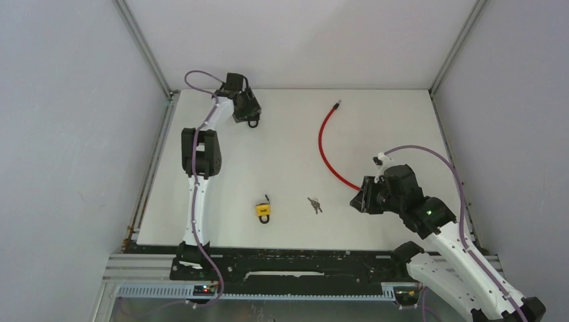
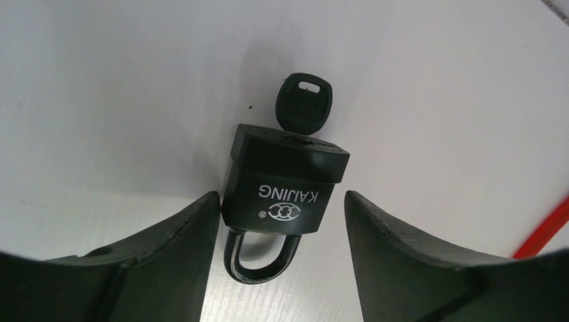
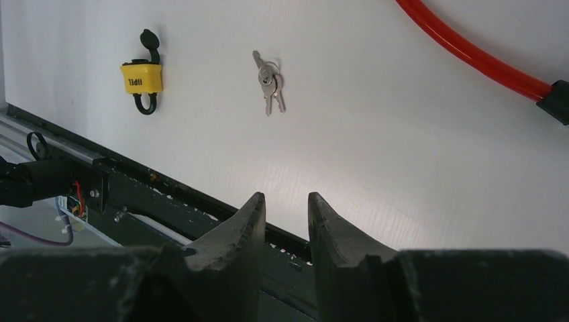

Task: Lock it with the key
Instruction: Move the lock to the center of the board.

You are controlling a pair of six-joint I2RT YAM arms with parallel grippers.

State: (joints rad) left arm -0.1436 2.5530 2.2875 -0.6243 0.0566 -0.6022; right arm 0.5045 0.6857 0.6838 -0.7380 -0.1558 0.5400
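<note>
A black padlock marked KAIJING lies on the white table at the far left, also seen in the top view. A black-headed key sticks in its keyhole. Its shackle points towards my wrist. My left gripper is open, with one finger on each side of the padlock body, and the left finger is close against it. In the top view this gripper is at the back of the table. My right gripper is empty, its fingers a narrow gap apart, above the table's near right part.
A yellow padlock with a black keyhole cap lies near the front edge, also in the right wrist view. A ring of silver keys lies to its right. A red cable curves across the right half.
</note>
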